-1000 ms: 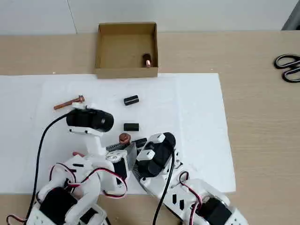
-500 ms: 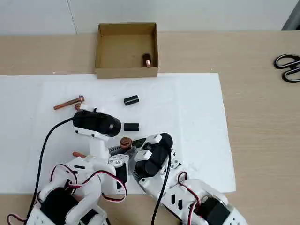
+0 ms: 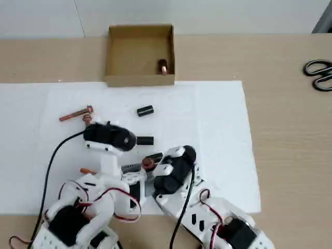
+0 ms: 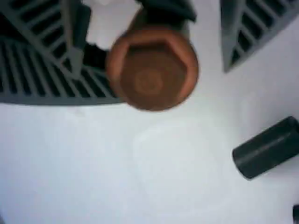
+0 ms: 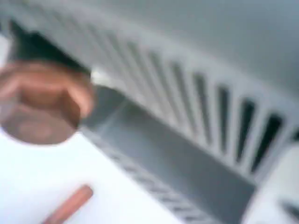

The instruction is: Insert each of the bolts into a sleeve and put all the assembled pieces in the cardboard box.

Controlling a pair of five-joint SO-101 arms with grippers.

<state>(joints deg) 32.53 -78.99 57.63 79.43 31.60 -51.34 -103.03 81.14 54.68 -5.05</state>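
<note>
My left gripper (image 3: 140, 167) is open around a copper bolt (image 3: 148, 162) just above the white sheet. The left wrist view looks onto the bolt's hexagonal head (image 4: 152, 70), which sits between ribbed grey jaws. Pressed against the bolt is a black sleeve (image 3: 154, 157), and my right gripper (image 3: 160, 166) is shut on it. Two loose sleeves (image 3: 145, 110) (image 3: 145, 140) lie on the sheet. One loose bolt (image 3: 76, 113) lies at the left. Another bolt (image 3: 87, 170) (image 5: 67, 205) lies partly hidden by the left arm. The cardboard box (image 3: 116, 54) holds one assembled piece (image 3: 163, 66).
A white sheet (image 3: 218, 119) covers the near part of the wooden table. Black scissors (image 3: 317, 74) lie at the far right edge. Both arms crowd the front middle of the sheet.
The left arm has swung right and carried the bolt head from left of the sleeve to right against it. The right gripper has barely shifted.
</note>
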